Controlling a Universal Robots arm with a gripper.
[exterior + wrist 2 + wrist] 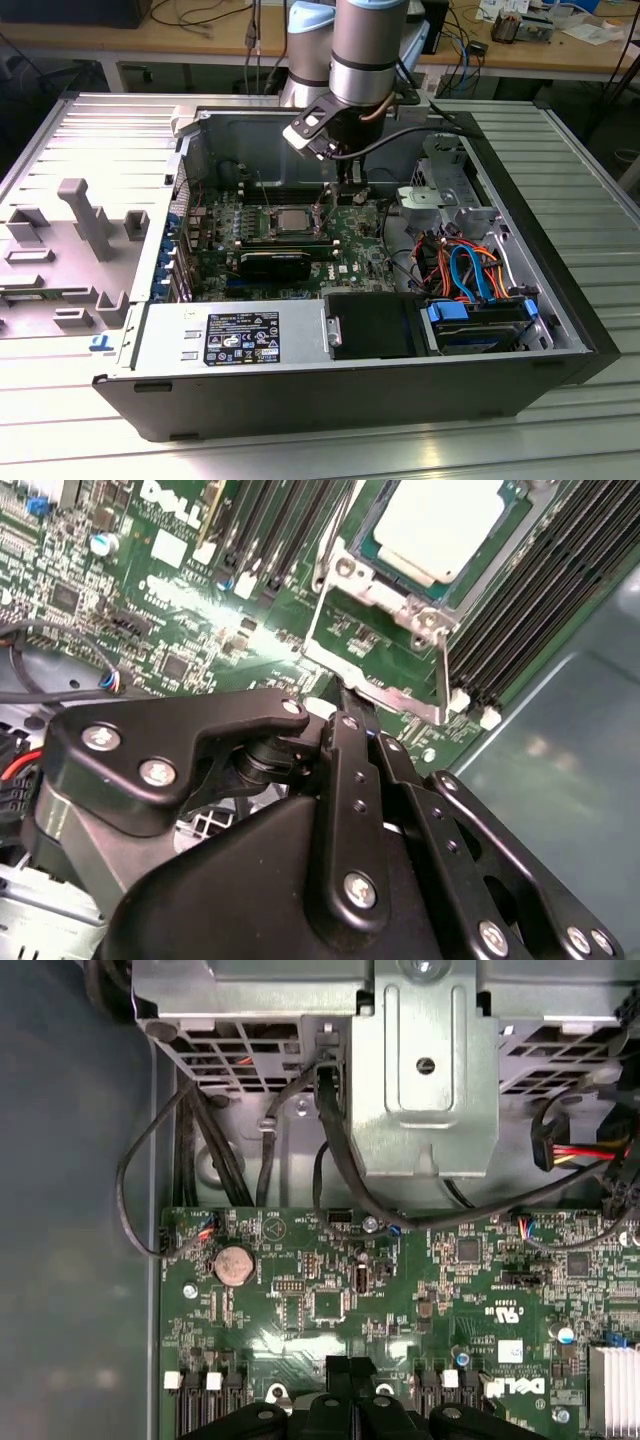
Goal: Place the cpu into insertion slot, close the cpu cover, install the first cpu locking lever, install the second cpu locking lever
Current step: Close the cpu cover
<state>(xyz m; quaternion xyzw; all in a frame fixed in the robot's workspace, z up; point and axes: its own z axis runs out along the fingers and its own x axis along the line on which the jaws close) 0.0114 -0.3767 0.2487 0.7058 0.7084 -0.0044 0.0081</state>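
Note:
The cpu (291, 220) (435, 525), a flat square chip with a pale metal top, lies in the insertion slot (264, 226) (366, 548) on the green board. The cpu cover (385, 692), a silvery frame with a large window, stands swung open off the slot's edge. My gripper (350, 184) (348, 696) (350, 1366) hangs low over the board at the exterior view's right of the slot. Its black fingers (338, 1368) are shut together with nothing between them, and the tip sits right at the cover's free edge. A thin wire lever (328, 542) stands raised beside the slot.
The open case holds a black drive box (370, 325), a labelled power supply (230, 335), a metal drive cage (440, 185) (425, 1070) and coloured cables (470, 270). Memory slots (265, 530) flank the socket. A long black card (275, 263) lies just in front of it.

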